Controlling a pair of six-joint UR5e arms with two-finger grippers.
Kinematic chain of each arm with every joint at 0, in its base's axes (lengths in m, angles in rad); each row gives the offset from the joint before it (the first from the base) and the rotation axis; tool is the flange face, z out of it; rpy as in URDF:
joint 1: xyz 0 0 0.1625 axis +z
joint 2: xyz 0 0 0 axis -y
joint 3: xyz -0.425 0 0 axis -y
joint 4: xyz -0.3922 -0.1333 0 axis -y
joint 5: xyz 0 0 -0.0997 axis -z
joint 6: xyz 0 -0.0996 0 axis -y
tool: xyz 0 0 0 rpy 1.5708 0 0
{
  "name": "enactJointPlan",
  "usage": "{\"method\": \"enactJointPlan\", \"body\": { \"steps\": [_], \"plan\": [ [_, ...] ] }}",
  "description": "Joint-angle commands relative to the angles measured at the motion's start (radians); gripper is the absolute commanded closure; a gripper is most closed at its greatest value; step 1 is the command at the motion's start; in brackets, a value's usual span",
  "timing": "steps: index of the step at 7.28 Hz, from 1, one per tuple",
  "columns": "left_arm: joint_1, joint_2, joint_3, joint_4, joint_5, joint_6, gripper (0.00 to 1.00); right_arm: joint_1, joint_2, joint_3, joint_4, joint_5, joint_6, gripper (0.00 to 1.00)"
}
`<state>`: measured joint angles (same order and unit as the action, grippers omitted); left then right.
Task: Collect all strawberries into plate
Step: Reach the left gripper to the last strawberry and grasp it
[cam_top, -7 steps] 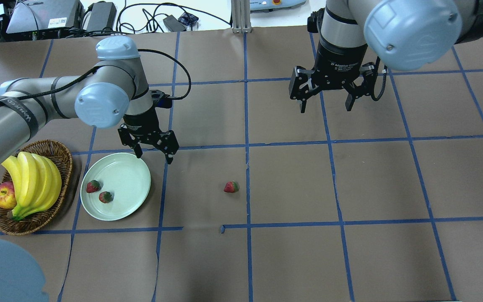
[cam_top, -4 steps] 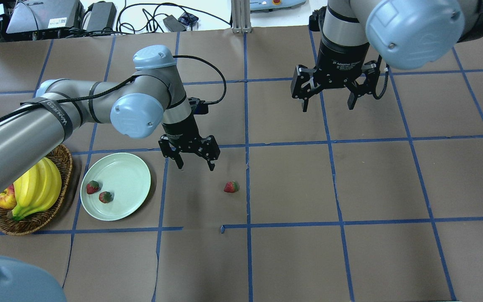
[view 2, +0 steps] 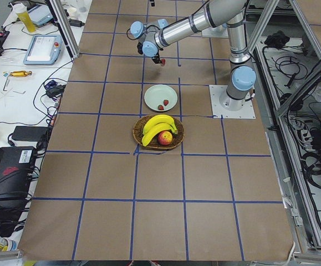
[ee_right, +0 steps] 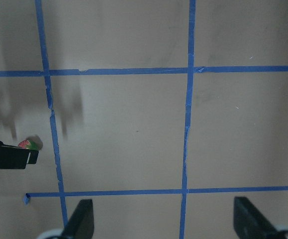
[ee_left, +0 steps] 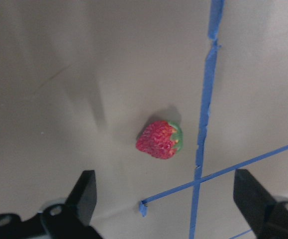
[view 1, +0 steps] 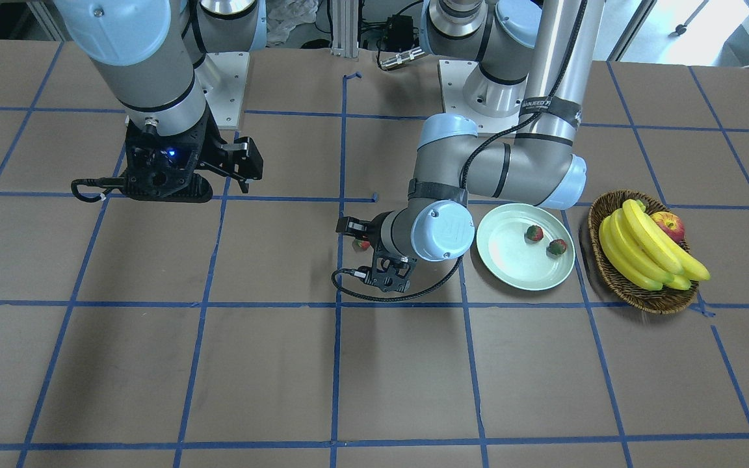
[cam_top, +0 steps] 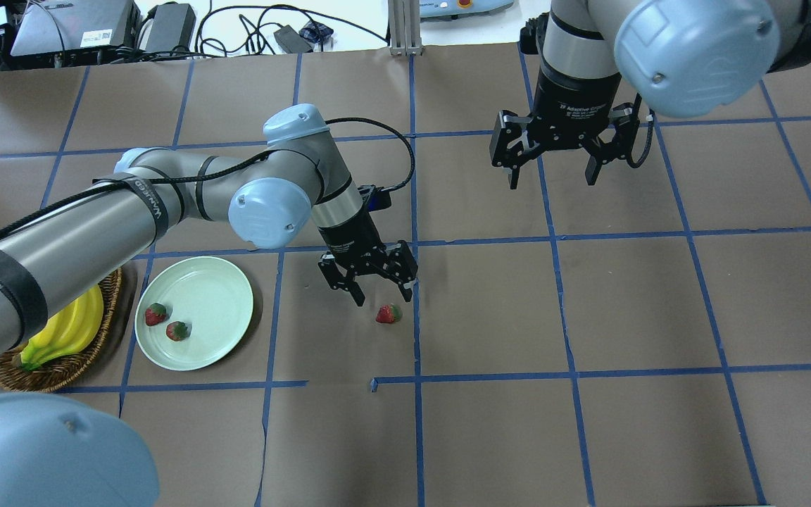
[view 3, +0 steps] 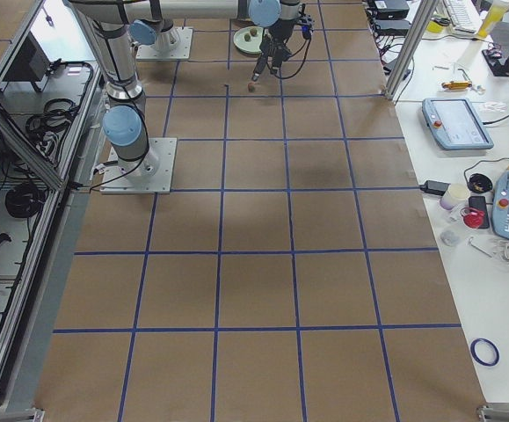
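Where blue tape (cam_top: pixel 574 374) grids brown table (cam_top: pixel 624 303), strawberry (cam_top: pixel 388 313), left fingers (cam_top: pixel 357 293) and right fingers (cam_top: pixel 591 172) spread, cables (cam_top: pixel 236 28) beyond

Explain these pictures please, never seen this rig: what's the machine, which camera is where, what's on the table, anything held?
Two robot arms stand at a table covered in brown paper with a blue tape grid. Each arm ends in a two-finger gripper. One camera looks down from behind the robot, and one faces it from across the table, so the sides flip. Two more look along the table from its ends, and one on each wrist looks down between the fingers.

On the table is a pale green plate carrying one strawberry beside a second strawberry. A third strawberry lies on the paper, and a wicker basket holds bananas and an apple.

The left gripper hovers open near the third strawberry without touching it. The right gripper hangs open farther off. Nothing is held.
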<state>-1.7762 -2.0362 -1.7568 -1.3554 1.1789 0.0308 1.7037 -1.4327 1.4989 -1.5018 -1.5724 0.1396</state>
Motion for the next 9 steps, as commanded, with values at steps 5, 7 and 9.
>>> {"method": "enactJointPlan", "body": {
  "steps": [5, 7, 9],
  "plan": [
    [-0.011, -0.052, 0.0, 0.013, 0.004, -0.006, 0.5, -0.001, 0.0, 0.003, -0.002, 0.012, 0.002, 0.0],
    [-0.011, -0.05, 0.0, 0.013, 0.008, -0.032, 0.96, -0.001, 0.0, 0.003, -0.003, 0.012, 0.002, 0.0],
    [-0.017, -0.033, 0.005, 0.015, 0.065, -0.078, 1.0, -0.001, 0.0, 0.003, -0.003, 0.014, 0.002, 0.0]
  ]
}}
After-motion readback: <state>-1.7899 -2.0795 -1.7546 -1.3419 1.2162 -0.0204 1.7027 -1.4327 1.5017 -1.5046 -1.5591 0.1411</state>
